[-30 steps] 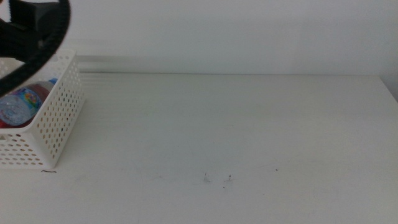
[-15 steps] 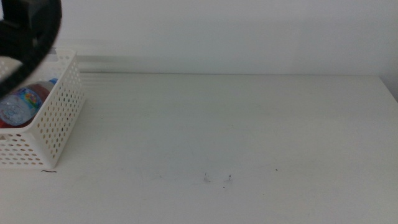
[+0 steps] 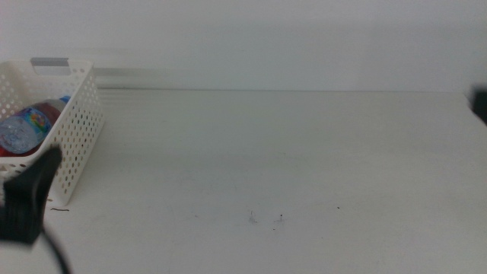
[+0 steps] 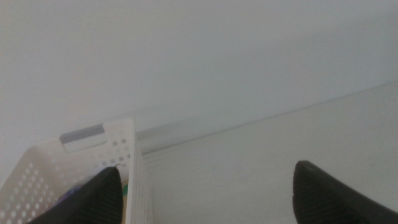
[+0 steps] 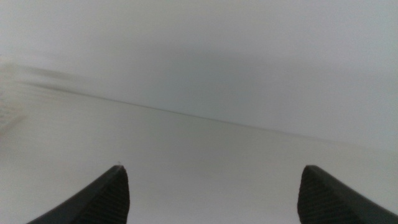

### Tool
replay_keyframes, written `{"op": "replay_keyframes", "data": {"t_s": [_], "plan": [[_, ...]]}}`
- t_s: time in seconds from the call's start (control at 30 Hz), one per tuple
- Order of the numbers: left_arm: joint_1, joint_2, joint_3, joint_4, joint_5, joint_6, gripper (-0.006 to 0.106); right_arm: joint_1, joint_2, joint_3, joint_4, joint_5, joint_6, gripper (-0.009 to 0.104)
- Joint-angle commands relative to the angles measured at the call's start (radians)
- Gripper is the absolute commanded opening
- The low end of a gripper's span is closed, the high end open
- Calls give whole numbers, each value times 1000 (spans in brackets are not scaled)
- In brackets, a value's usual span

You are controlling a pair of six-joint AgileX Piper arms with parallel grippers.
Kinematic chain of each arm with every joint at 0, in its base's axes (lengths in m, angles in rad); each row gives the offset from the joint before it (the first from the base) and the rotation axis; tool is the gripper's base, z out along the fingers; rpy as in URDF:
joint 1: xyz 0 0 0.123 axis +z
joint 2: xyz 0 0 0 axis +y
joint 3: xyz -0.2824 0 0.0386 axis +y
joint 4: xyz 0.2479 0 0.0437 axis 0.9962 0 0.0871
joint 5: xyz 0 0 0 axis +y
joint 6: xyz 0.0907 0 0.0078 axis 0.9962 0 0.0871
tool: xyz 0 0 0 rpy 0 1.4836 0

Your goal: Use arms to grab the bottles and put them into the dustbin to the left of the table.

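We see a white plastic bin (image 3: 72, 144) with many small round holes in its sides and a grey strip on its rim. It sits at the left end of the wide white surface (image 3: 289, 152). Inside lies a clear bottle (image 3: 23, 129) with a bright label and something red next to it. The bin wall hides most of the red thing, so we cannot tell what it is.

The left gripper (image 4: 208, 190) is beside the bin, spread wide and holding nothing. In the middle view it is only a dark blur at the bottom left.

The right gripper (image 5: 211, 193) is spread wide too, over bare surface. That view is blurry.

A few small dark specks (image 3: 266, 219) mark the flat surface.
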Motion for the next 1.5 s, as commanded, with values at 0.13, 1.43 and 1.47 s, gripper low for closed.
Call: {"op": "replay_keyframes", "data": {"t_s": [0.13, 1.43, 1.47], "plan": [[43, -253, 169, 19, -24, -9, 93, -176, -270, 364, 1, -116, -3, 90], [202, -478, 360, -137, 5, -106, 93, -210, -696, 735, -4, -157, -3, 90], [202, -478, 360, -86, 12, -182, 93, -210, -696, 735, -4, -157, -3, 90]]}}
